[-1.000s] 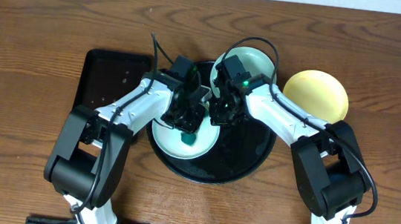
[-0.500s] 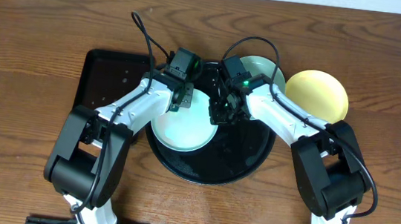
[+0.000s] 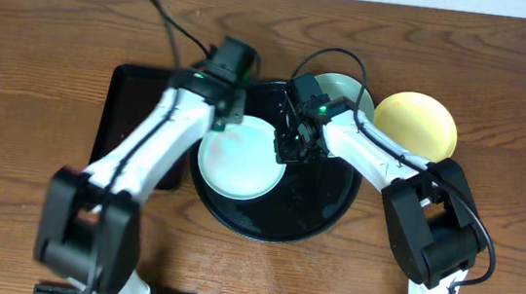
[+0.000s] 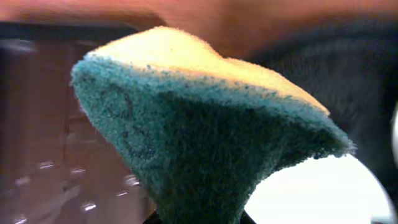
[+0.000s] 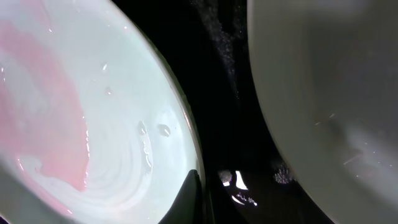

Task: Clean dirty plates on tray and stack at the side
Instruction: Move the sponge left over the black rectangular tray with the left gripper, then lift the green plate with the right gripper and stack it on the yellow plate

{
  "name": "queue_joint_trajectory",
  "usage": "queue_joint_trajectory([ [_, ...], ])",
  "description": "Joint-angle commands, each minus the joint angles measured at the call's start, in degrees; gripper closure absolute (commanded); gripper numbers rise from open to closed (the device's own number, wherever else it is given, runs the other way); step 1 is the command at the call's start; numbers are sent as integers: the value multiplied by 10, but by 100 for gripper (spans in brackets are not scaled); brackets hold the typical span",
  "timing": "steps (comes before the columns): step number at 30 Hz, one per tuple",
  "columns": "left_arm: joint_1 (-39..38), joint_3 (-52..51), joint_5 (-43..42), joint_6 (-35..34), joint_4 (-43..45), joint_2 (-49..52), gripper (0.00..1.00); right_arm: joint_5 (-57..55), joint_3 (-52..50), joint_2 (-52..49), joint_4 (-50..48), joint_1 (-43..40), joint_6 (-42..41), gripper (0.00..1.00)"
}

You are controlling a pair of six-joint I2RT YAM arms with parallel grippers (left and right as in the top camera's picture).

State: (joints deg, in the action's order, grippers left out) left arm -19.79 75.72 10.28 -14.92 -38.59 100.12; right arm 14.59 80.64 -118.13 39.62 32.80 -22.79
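Observation:
A pale mint-blue plate lies on the left half of the round black tray. The right wrist view shows a watery pink smear on this plate. My right gripper is shut on its right rim, one dark finger lying over the edge. A second mint-blue plate sits at the tray's back, partly under the right arm. The pale yellow plate rests on the table to the right. My left gripper, blurred, hangs over the tray's back-left rim, shut on a green and yellow sponge.
A smaller rectangular black tray lies on the wooden table just left of the round tray, partly under the left arm. Both arms reach in from the near edge and meet over the round tray.
The left gripper has lifted the sponge off the mint-blue plate and swung back and left toward the tray's rim. The right gripper has kept its grip on the plate's rim.

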Motion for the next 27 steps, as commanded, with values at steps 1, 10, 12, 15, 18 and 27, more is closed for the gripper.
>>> queue_joint_trajectory([
  [1, 60, 24, 2, -29, -32, -57, 92, -2, 20, -1, -1, -2, 24, 99],
  [10, 171, 16, -35, -43, -51, -58, 92, -130, 50, 82, 13, -1, 72, 99],
  [12, 183, 16, -35, -43, -51, -58, 92, -226, 50, 121, 31, 1, 72, 99],
  [15, 185, 16, -34, -43, -50, -58, 92, -316, 50, 153, 43, 6, 73, 99],
  [18, 185, 16, -34, -43, -47, -58, 92, -396, 50, 183, 43, 15, 82, 99],
  [27, 185, 16, -34, -43, -45, -58, 92, -656, 50, 261, 15, 80, 134, 99],
])
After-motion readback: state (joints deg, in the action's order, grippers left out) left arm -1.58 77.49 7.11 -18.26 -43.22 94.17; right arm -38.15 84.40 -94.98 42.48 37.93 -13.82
